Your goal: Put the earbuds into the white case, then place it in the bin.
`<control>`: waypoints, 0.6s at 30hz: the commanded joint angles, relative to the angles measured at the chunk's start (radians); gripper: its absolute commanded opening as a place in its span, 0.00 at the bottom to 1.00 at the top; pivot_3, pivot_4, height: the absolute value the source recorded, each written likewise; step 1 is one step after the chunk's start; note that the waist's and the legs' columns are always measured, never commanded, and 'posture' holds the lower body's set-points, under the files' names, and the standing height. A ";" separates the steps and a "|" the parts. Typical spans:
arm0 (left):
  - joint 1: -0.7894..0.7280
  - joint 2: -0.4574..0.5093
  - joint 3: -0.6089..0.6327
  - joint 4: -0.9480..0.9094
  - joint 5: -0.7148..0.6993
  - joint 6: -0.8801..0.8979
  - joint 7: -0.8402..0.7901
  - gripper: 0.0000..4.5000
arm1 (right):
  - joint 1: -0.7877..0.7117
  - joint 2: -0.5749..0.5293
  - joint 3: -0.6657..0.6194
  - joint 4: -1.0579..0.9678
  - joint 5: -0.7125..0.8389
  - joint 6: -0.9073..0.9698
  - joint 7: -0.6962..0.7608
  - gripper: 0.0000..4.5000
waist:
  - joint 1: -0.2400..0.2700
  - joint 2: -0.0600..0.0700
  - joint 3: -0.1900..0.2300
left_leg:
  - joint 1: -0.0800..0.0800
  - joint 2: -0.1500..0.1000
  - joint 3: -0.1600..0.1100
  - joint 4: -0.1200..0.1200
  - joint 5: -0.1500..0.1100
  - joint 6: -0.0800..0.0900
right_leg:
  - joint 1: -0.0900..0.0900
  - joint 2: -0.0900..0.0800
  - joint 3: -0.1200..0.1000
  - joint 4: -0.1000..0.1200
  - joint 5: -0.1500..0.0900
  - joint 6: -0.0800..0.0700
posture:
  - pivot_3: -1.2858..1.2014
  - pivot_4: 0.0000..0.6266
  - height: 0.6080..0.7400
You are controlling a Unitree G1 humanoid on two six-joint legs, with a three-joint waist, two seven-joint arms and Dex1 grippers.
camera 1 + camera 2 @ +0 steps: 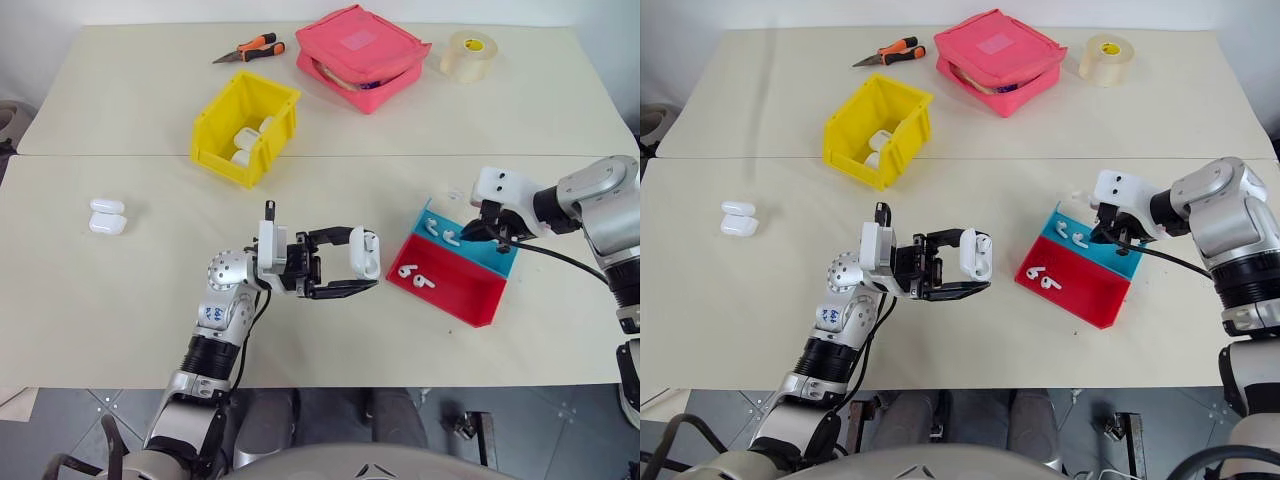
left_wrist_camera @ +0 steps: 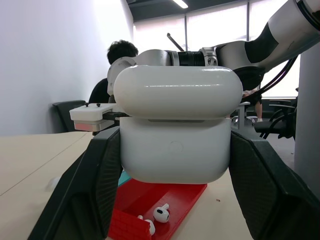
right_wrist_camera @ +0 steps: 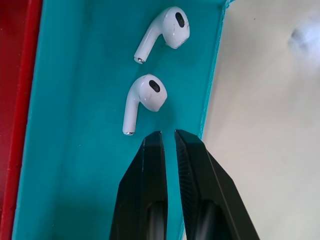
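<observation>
White case [image 1: 977, 254] in left pincer [image 1: 975, 272], beside red tray [image 1: 1080, 290]

I checked all four views for legible text. The only writing I can find is a few small blue handwritten characters on the silver forearm housing of the left arm [image 1: 212, 314], just behind its wrist; I cannot read them. The flat pink fabric zip pouch [image 1: 362, 55] carries a pale rectangular patch on its top face, and I can make out no lettering on it. The glossy white rounded plastic case [image 2: 175, 129] shows no brand or marking on the face I can see.
</observation>
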 commanded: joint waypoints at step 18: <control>-0.011 0.010 -0.004 -0.037 -0.011 0.001 0.001 0.62 | 0.019 -0.002 -0.098 -0.234 0.117 0.393 -0.019 0.58 | 0.000 0.000 0.000 | -0.001 0.000 0.000 0.000 0.000 0.000 | -0.002 0.000 0.000 0.000 0.000 0.000 | 0.52 0.24 1.00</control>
